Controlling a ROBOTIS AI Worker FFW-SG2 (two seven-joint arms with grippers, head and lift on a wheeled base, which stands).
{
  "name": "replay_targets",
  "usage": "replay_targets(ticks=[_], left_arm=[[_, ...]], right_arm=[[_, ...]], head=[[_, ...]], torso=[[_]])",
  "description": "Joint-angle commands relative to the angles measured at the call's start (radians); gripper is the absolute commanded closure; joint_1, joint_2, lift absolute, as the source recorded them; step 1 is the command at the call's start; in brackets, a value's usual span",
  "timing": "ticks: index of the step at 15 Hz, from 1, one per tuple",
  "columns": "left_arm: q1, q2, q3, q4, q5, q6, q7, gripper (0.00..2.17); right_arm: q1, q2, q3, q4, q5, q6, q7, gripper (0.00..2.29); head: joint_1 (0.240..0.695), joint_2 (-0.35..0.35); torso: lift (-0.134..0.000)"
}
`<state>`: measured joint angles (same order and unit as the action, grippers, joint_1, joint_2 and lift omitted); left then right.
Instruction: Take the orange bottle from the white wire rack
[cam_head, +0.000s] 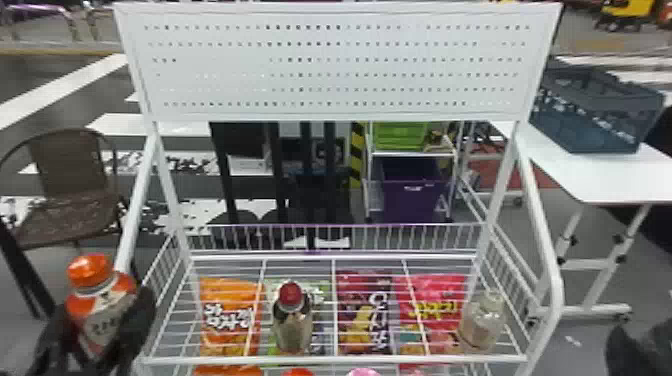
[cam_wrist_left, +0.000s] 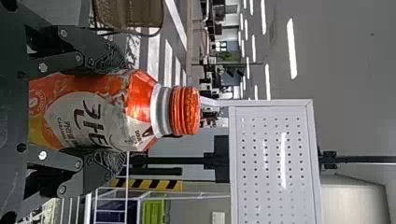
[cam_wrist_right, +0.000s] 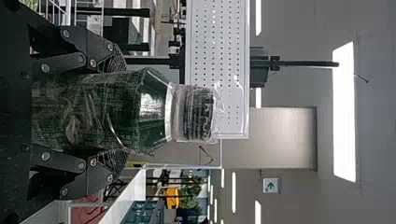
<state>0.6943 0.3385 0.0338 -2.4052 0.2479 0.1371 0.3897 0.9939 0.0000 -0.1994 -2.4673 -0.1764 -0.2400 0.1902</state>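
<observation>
Behind the white wire rack (cam_head: 340, 359) we see a brown chair (cam_head: 72, 172). Our left gripper (cam_head: 104, 306) has its fingers closed around the orange bottle (cam_head: 100, 320), off the rack's left side; our right gripper's (cam_head: 640, 350) fingers clasp a dark green bottle (cam_wrist_right: 93, 109). On the rack stands a red-capped bottle (cam_head: 292, 325).

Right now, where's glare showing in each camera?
Head view: orange bottle has a highlight on its cap; left wrist view: light streaks on the pegboard, ceiling strip bright white; right wrist view: ceiling light solid white, reflections on the shoulder of the dark bottle.
</observation>
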Motion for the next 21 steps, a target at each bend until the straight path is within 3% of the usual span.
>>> replay_targets(ticks=[1, 21], left_arm=[[0.056, -0.001, 0.012, -0.066, -0.001, 0.0, -0.003, 1.98], [0.044, -0.015, 0.012, -0.094, -0.038, 0.043, 0.005, 1.98]], right_arm=[[-0.001, 0.001, 0.0, 0.002, 0.0, 0.0, 0.0, 1.02], [-0.031, 0.001, -0.005, 0.007, -0.005, 0.031, 0.002, 1.02]], head=[[0.499, 0.0], [0.499, 0.0]], torso=[[0.0], [0.0]])
